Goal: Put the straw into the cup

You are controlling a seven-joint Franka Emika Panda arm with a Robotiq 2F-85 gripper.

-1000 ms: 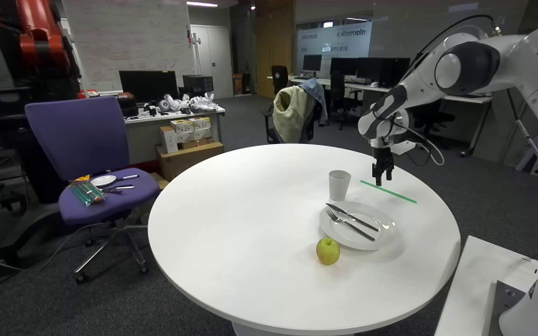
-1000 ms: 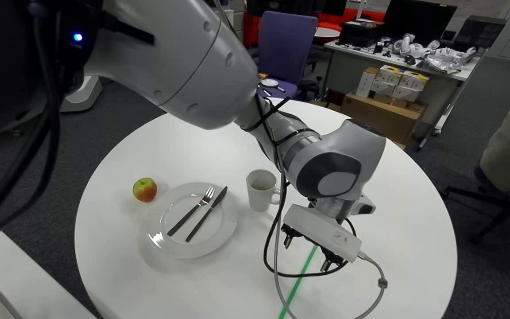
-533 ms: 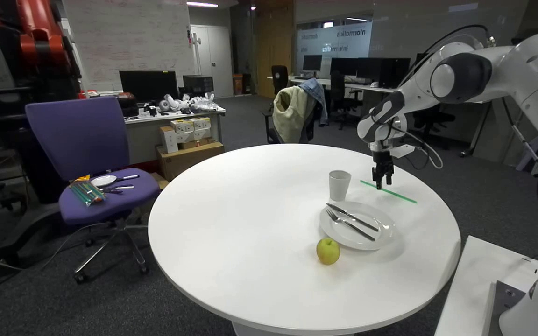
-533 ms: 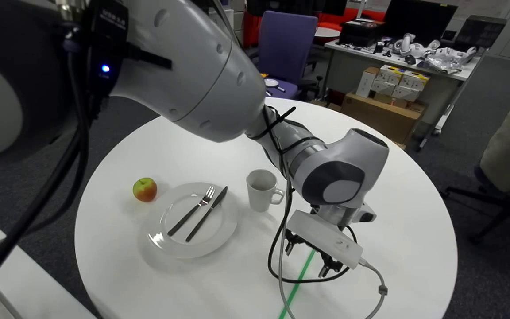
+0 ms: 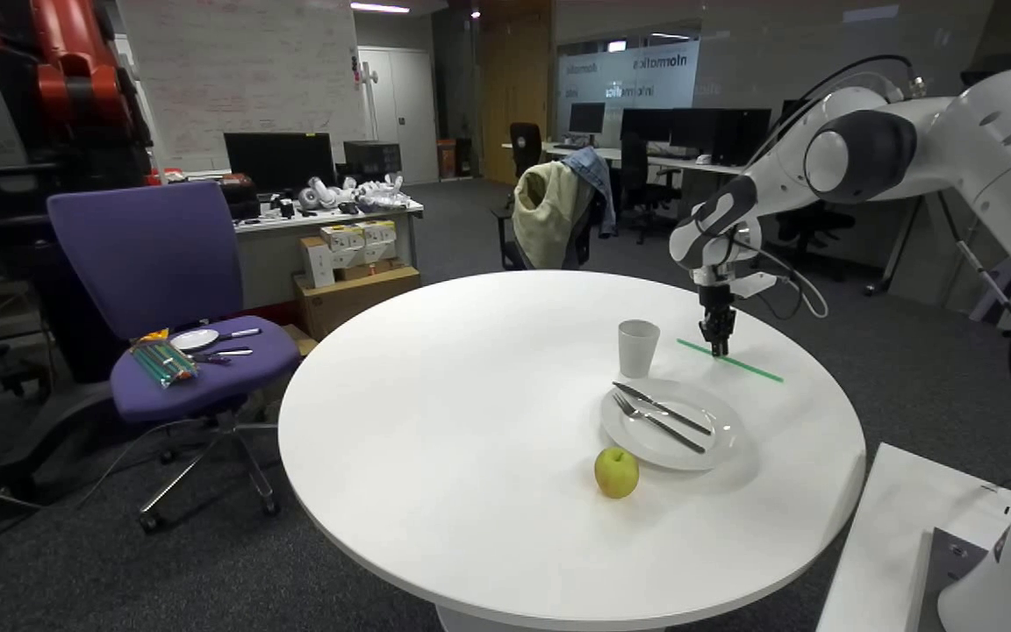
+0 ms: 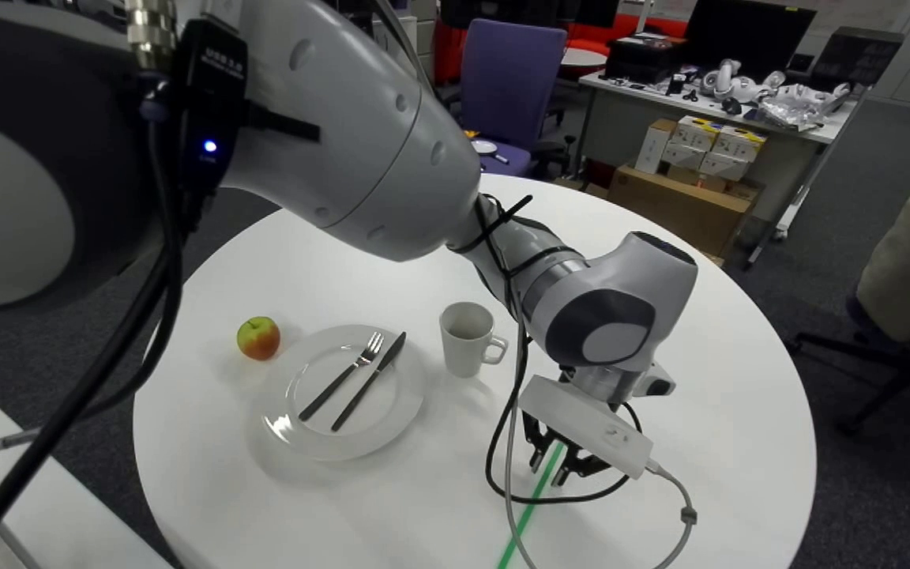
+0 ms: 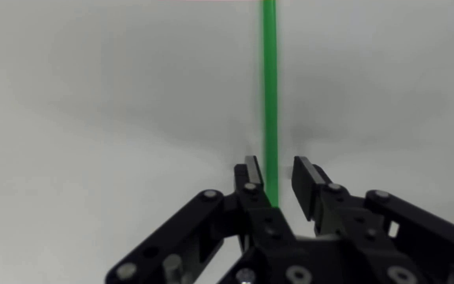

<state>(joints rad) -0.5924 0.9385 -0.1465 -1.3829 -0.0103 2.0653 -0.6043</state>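
Note:
The green straw (image 7: pixel 270 79) lies flat on the white table and runs away from the jaws in the wrist view. My gripper (image 7: pixel 274 161) is down low over it, jaws parted, with the straw in the gap, closer to the left finger (image 7: pixel 253 169). A strip of table shows between the straw and the right finger (image 7: pixel 304 185). In an exterior view the gripper (image 5: pixel 720 353) has its tips at about the straw's middle; that straw (image 5: pixel 758 372) shows on both sides. The cup (image 6: pixel 463 348), a pale mug with a handle, stands upright beside the straw's far end.
A white plate (image 5: pixel 615 432) holding a fork (image 5: pixel 659 423) and a knife (image 5: pixel 665 408) sits near the cup. An apple (image 5: pixel 616 474) is beside the plate. Cables (image 6: pixel 494 442) hang in a loop from the wrist close to the table (image 5: pixel 470 439).
The gripper has come down to the straw, and its jaws have drawn much closer together around it. Straw, cup, plate and apple stay where they were.

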